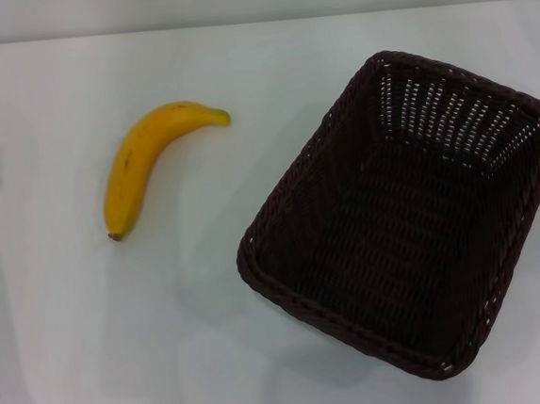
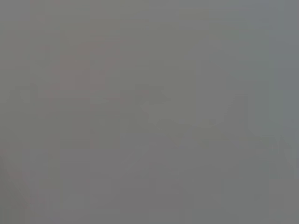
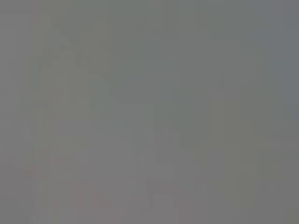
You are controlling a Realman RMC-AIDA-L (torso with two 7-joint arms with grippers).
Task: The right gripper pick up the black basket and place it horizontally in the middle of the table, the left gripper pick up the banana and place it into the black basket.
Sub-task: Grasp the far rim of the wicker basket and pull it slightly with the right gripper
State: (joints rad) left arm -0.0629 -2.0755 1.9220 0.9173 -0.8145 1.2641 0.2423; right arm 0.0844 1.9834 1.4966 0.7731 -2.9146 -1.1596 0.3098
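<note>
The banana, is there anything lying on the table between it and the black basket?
Nothing visible. The banana lies on bare white table, with only open surface between it and the black basket. Neither hand is in view.

Black basket (image 1: 399,219): rectangular dark woven wicker, upright, empty, set at a diagonal on the right of the white counter (image 1: 75,351). Banana (image 1: 148,161): single, yellow, curved, lying flat to the left, apart from the basket.

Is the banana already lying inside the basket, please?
No, in the head view the banana lies on the bare table, apart from the basket, which holds nothing.
</note>
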